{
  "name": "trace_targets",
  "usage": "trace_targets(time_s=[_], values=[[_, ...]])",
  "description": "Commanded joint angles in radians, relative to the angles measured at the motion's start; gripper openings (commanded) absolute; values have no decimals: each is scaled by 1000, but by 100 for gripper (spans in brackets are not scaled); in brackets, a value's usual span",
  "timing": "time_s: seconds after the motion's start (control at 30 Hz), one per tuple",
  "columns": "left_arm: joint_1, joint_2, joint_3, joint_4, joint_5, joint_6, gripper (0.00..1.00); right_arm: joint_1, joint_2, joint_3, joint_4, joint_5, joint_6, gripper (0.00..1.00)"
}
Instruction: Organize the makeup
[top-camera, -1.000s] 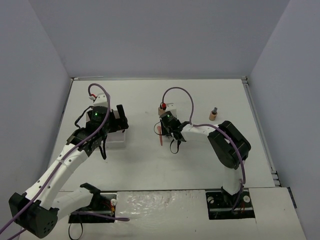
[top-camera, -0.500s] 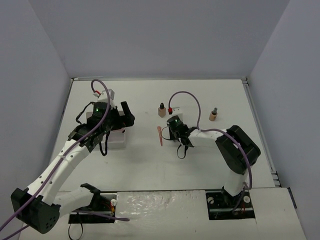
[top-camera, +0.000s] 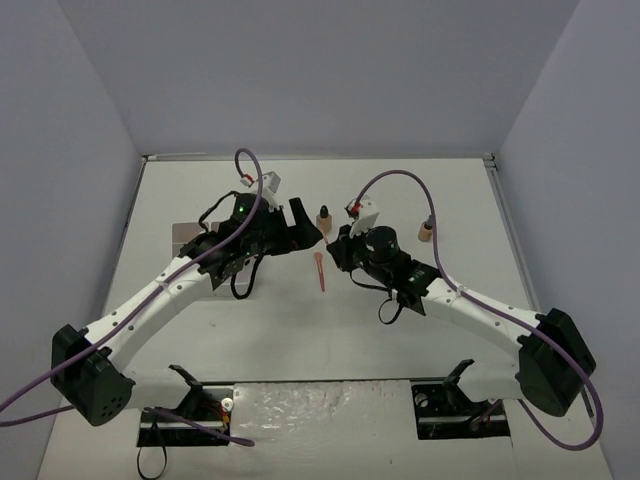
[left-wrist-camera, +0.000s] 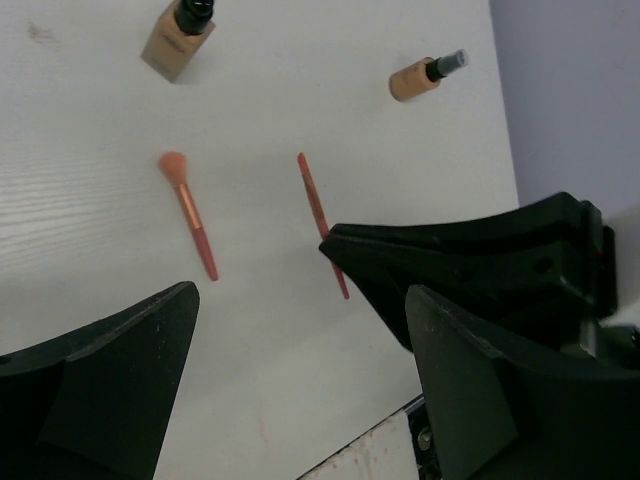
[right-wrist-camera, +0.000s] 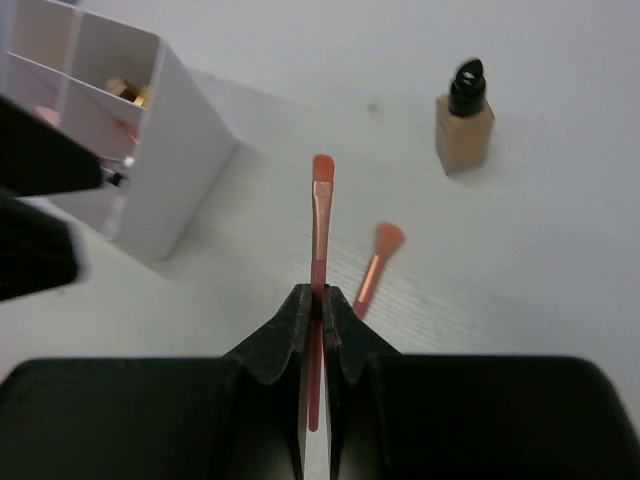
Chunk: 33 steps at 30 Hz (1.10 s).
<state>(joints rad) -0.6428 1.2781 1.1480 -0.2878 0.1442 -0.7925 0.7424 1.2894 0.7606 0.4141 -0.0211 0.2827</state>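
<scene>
My right gripper (right-wrist-camera: 321, 295) is shut on a thin pink-red brush (right-wrist-camera: 321, 215), which sticks out forward above the table. A second brush (right-wrist-camera: 374, 266) with a peach fan tip lies flat below it (top-camera: 320, 270). A tan bottle (right-wrist-camera: 465, 120) with a dark cap stands beyond (top-camera: 323, 218). My left gripper (left-wrist-camera: 300, 380) is open with nothing between its fingers, and it hovers near the right gripper (top-camera: 338, 248) at mid-table (top-camera: 303, 225). Another tan bottle (left-wrist-camera: 425, 75) sits to the right (top-camera: 426, 230).
The white compartmented organizer (right-wrist-camera: 110, 130) stands at the left with small items inside; in the top view the left arm hides most of it (top-camera: 185, 238). The grey walls close in the table on three sides.
The right gripper closed on the thin brush and raised it off the table. The left arm swung right, away from the organizer toward the table's middle.
</scene>
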Motion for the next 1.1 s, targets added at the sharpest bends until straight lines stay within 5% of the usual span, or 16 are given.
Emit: trace_targets(time_s=[0.0, 0.5, 0.77, 0.87, 1.07], values=[[-18, 22, 75, 132, -8, -104, 77, 13, -56, 41, 124, -99, 5, 0], [-45, 120, 121, 110, -7, -216, 37, 36, -71, 59, 163, -110, 15, 0], [-52, 129, 125, 92, -9, -215, 0, 40, -64, 63, 156, -105, 13, 3], [-52, 115, 120, 83, -31, -183, 0, 40, -68, 67, 138, -88, 8, 21], [-40, 60, 143, -48, -221, 5, 0, 37, -97, 64, 42, -22, -13, 76]])
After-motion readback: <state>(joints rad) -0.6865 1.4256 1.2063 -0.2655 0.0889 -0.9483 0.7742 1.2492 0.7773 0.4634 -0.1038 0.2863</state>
